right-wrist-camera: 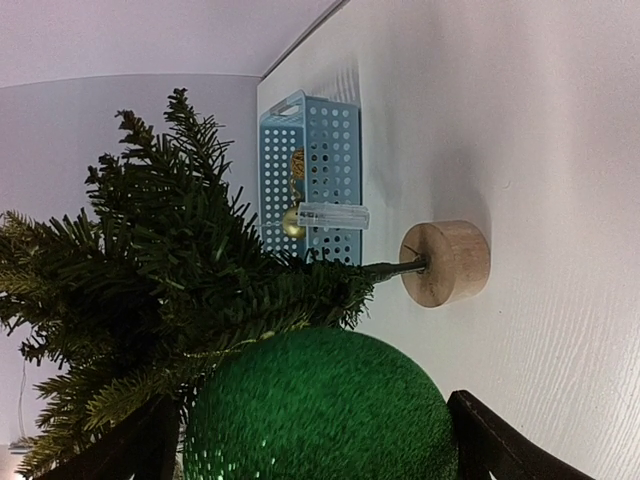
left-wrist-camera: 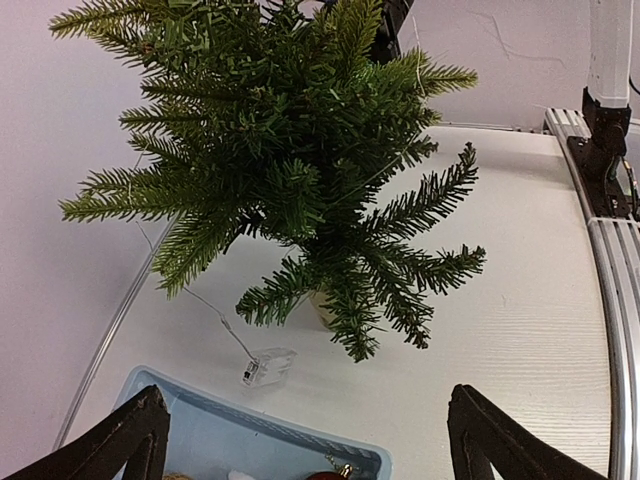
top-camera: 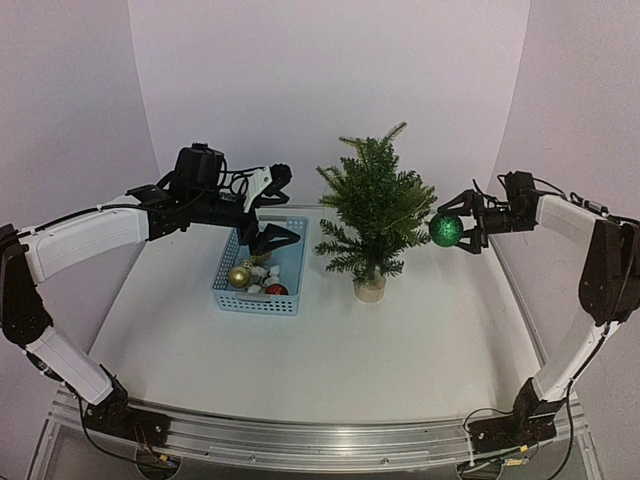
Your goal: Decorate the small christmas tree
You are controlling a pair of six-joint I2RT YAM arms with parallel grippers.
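The small christmas tree (top-camera: 378, 215) stands on its round wooden base (right-wrist-camera: 447, 263) at mid-table, right of a blue basket (top-camera: 255, 305). A glittery green ball (top-camera: 446, 231) hangs at the tree's right side, with a gold thread lying over a branch. My right gripper (top-camera: 454, 230) has a finger on each side of the ball (right-wrist-camera: 320, 410); whether they still press it does not show. My left gripper (top-camera: 275, 238) hovers open over the basket's far end, with nothing between its fingers (left-wrist-camera: 135, 445), and faces the tree (left-wrist-camera: 290, 150).
In the basket lie a gold ball (top-camera: 239, 276), a red ball (top-camera: 276, 290) and some white pieces. A thin wire runs from the tree to a small clear box (left-wrist-camera: 268, 367) on the table between basket and tree. The aluminium rail (top-camera: 320, 440) runs along the near edge.
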